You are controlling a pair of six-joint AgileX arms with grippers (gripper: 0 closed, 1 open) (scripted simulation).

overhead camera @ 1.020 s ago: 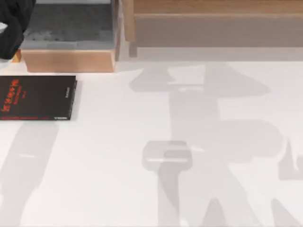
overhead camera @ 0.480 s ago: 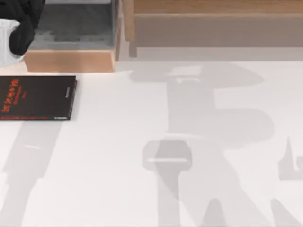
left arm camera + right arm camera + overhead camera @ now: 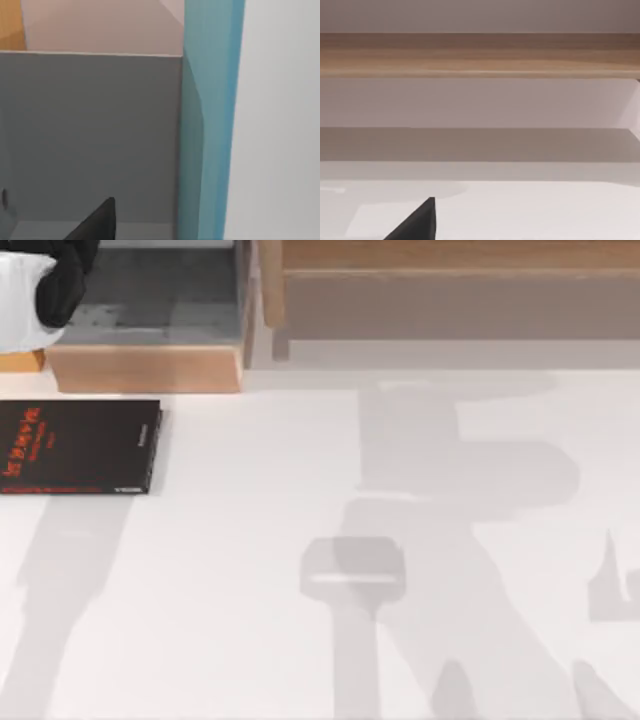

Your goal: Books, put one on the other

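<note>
One black book (image 3: pixel 78 446) with red cover lettering lies flat on the white table (image 3: pixel 300 540), at the table's left edge. The left arm (image 3: pixel 45 285) sits at the top left corner of the top view, above a wooden box (image 3: pixel 150 365) with a dark grey floor; the black book lies on the near side of that box, close to the arm but apart from it. In the left wrist view a dark fingertip (image 3: pixel 97 222) of the left gripper shows against a grey panel (image 3: pixel 90 135), with a light blue book (image 3: pixel 212 120) just beside it, standing on edge. Contact between the left gripper and the light blue book cannot be told, nor how far the fingers are spread. In the right wrist view a dark fingertip (image 3: pixel 417 222) of the right gripper hangs over the table, facing a long wooden shelf (image 3: pixel 480 55); its opening cannot be told.
</note>
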